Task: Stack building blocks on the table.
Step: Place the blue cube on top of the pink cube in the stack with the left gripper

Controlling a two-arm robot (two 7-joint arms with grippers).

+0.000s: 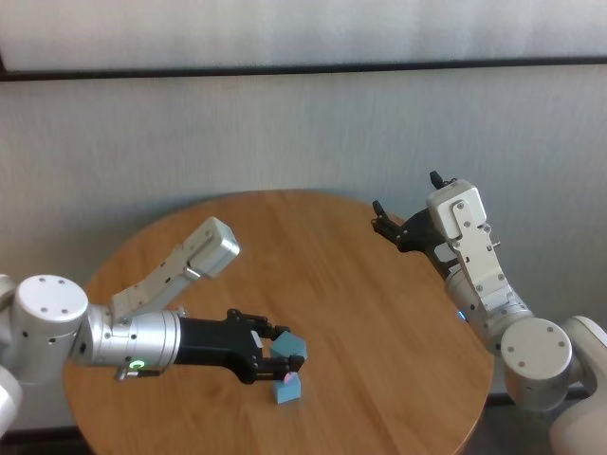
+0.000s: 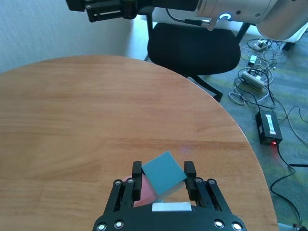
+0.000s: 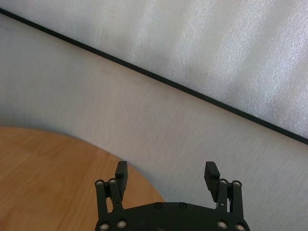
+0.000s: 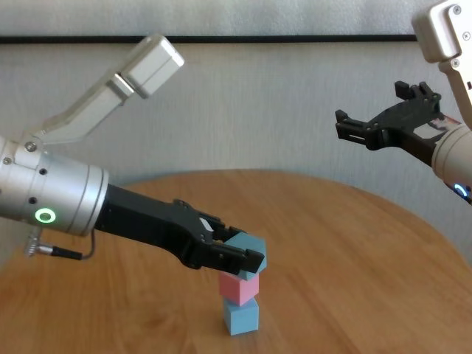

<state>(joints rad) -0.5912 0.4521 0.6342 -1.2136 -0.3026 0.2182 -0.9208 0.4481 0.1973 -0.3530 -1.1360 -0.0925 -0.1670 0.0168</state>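
Three building blocks form a column on the brown table: a light blue one at the bottom, a pink one on it, and a second light blue one on top, turned a little askew. My left gripper is shut on that top block, and the pink block shows just beneath it. In the head view the column stands near the table's front. My right gripper hangs open and empty above the table's far right edge, well away from the blocks.
A black office chair stands past the table's rim, with cables and a power adapter on the floor beside it. A pale wall rises behind the table. Bare wood lies between the column and the right arm.
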